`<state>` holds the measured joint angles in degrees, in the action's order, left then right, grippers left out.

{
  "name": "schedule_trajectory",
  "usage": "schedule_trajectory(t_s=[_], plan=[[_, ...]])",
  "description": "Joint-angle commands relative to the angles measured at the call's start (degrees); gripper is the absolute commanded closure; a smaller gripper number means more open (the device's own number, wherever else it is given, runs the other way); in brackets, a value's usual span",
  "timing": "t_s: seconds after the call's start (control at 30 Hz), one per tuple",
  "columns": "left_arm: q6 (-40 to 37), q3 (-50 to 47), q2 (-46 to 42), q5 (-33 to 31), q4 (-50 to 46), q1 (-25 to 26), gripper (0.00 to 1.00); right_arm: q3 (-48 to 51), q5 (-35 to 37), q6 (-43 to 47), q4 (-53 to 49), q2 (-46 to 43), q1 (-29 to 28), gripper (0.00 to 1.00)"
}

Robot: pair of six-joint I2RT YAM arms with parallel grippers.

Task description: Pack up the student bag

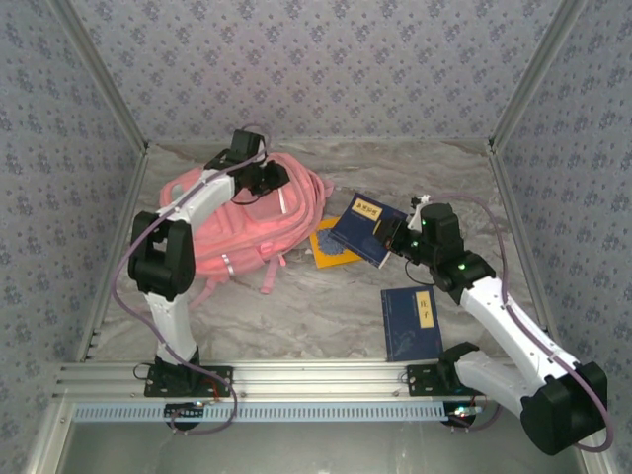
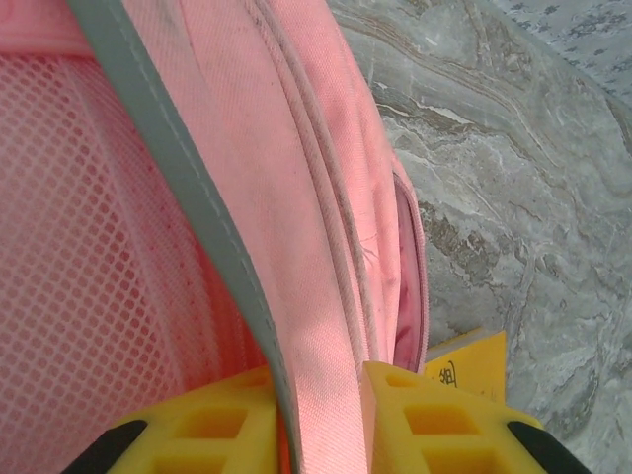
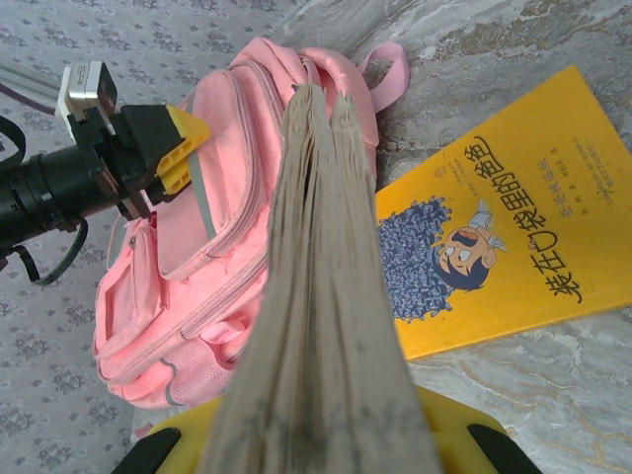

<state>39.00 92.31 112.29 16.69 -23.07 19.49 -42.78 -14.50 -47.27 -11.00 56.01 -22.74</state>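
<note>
Marble-look table (image 1: 326,306), with the student bag (image 1: 247,222) lying flat on its left-centre, front pockets up in the right wrist view (image 3: 227,227). No book is seen in it, so I judge packing as barely started. All three books are outside. The dark blue book (image 1: 367,229) is lifted off the table to the bag's right, page edges (image 3: 316,296) towards the camera and aimed at the bag. A second blue book (image 1: 410,321) lies flat, well apart from the bag on its near-right. The yellow book (image 1: 331,247) lies flat just beside the bag's right edge, cover up (image 3: 494,257), one corner showing past the bag fabric (image 2: 464,365). My right gripper (image 1: 395,237) is clamped on the dark blue book's lower edge, yellow fingers (image 3: 464,434) on either side of the pages. My left gripper (image 1: 265,180) is at the bag's far top edge, pads (image 2: 217,430) part open around a fold of pink fabric and grey strip that fills the gap between them. There's a narrow slit in the bag (image 2: 407,276), but I can't tell whether the main compartment is open enough. Left to do: open the mouth, insert the held book, then the other two.
</note>
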Motion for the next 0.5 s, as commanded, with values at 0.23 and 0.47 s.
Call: schedule_trajectory(t_s=[0.23,0.47], plan=[[-3.8,10.2,8.0,-3.5,-9.0,-0.1,0.71,-0.7,-0.8,0.9,1.7,-0.1,0.2,1.0],[-7.4,14.9,9.5,-3.1,-14.5,0.0,1.0,-0.5,3.1,0.6,-0.7,-1.1,-0.2,1.0]])
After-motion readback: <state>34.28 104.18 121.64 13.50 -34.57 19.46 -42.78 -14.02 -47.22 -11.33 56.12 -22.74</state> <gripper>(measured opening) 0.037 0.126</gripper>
